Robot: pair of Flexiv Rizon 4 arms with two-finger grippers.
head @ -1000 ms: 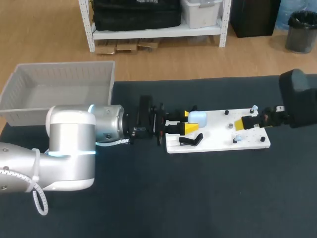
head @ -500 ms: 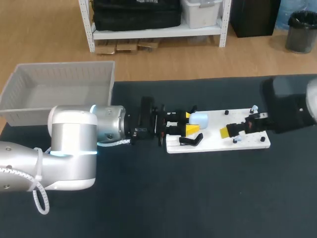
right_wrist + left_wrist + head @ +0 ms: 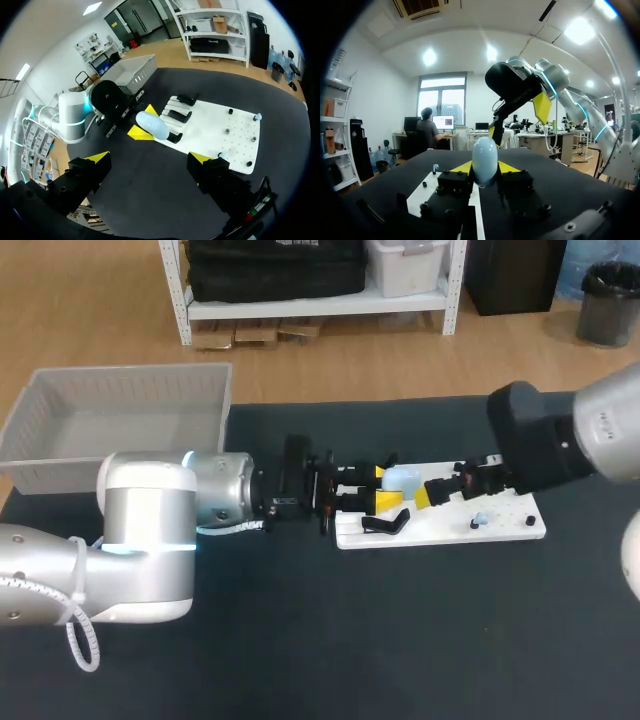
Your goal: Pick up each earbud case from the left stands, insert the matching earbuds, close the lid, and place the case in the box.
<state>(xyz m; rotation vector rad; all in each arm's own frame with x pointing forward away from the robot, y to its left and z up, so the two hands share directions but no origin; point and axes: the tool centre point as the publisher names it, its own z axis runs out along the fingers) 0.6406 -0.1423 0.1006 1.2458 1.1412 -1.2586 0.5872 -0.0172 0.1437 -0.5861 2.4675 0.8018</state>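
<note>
- Head view: one case (image 3: 402, 478) pinched by left gripper (image 3: 384, 486) over board's (image 3: 500, 532) left end; right gripper (image 3: 430, 492) just beside; one bare stand (image 3: 385, 523) at its near left corner; one earbud (image 3: 482, 519) visible (others hidden, perhaps); one box (image 3: 120, 372), nothing inside.
- Left wrist view: case upright between both tips.
- Right wrist view: right gripper spread wide, holding nothing; insertion, lid closing, boxing all left.

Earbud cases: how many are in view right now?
1. The light blue earbud case is gripped by the left end effector over the white board's left end. The black stand beside it holds none; others may be hidden.
</note>
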